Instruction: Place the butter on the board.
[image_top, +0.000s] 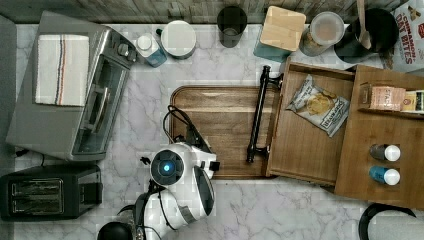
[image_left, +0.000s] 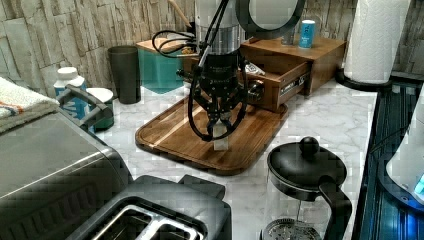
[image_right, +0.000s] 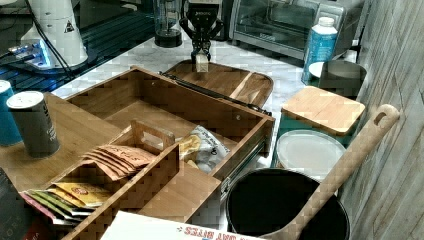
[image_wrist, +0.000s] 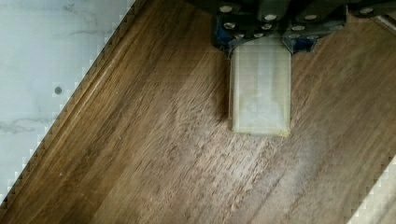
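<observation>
The tool (image_left: 218, 131) grips the butter (image_left: 220, 144) upright, touching the board (image_left: 170, 135); release likely comes next.

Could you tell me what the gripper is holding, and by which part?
The gripper holds the butter by its upper end, standing it on the board.

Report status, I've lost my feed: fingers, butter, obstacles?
Fingers shut on butter. Butter upright over the board, near its edge. Nothing in the way.

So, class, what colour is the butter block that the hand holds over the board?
Pale cream, almost white butter block, clearest in the wrist view against the dark brown board.
</observation>
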